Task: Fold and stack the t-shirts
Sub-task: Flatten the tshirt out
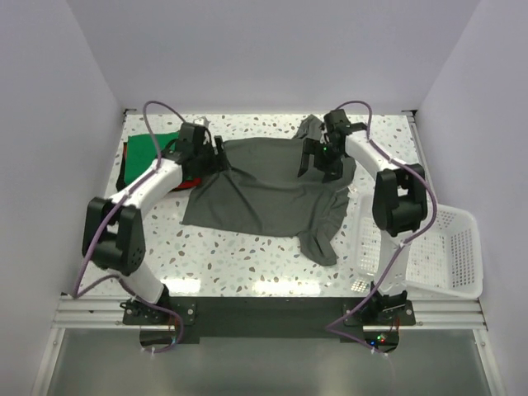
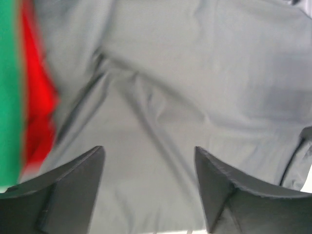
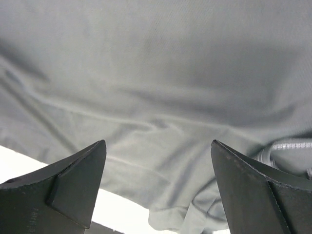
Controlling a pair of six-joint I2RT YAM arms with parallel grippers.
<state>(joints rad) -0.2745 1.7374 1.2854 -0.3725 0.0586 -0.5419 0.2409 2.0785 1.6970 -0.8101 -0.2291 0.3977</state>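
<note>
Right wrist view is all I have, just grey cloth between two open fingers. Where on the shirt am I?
Observer: The right end effector is over the far right part of the spread grey t-shirt, by a sleeve.
Operator: Any other shirts out?
Observer: A folded green t-shirt lies at the far left, with a red t-shirt showing at its edge.
Operator: And the other arm?
Observer: The left end effector is open over the grey t-shirt's left edge, next to those two.
Operator: Where is the basket?
Observer: The white mesh basket sits at the near right.
</note>
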